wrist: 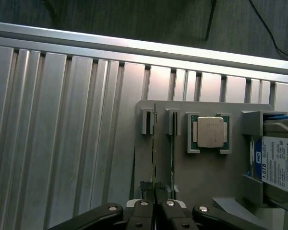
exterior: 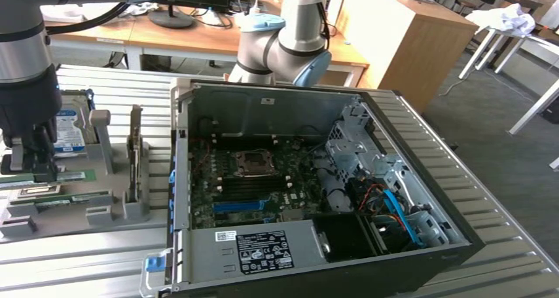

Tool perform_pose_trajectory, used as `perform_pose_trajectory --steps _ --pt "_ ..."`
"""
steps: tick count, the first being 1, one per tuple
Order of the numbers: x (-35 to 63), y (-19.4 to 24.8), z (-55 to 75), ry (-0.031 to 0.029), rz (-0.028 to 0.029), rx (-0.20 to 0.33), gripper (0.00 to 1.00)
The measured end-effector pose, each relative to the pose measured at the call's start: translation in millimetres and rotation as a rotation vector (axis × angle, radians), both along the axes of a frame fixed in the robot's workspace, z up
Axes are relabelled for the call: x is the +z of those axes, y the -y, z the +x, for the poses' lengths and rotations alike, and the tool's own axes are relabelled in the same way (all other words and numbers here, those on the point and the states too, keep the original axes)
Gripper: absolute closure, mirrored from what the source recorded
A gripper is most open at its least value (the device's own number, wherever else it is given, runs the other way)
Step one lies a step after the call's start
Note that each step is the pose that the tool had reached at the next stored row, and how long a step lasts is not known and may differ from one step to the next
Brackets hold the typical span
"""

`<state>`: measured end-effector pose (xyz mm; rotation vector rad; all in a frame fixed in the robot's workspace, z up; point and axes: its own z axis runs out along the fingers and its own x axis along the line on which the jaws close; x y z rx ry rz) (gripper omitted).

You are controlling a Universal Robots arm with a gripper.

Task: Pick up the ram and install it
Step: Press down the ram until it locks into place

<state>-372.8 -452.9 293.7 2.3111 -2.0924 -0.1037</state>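
The gripper (wrist: 156, 190) is pinched shut on one end of the ram (wrist: 155, 143), which stands on edge in its holder (wrist: 206, 172). Gripped off-centre, it could tilt and jam there.

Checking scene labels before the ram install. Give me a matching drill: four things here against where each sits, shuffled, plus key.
1 ram
2 CPU chip
3 hard drive
4 power supply

A inside the open case
B edge-on in a fixture slot, gripper shut on it
C flat in a square fixture pocket
D upright, white-blue label

Pairs: 1-B, 2-C, 3-D, 4-A
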Motion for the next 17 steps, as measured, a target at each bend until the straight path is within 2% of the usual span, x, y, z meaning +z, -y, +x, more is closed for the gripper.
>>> perform_pose_trajectory --steps 17 --pt "2.0 -0.3 -0.4 -0.001 -0.0007 0.0 0.88"
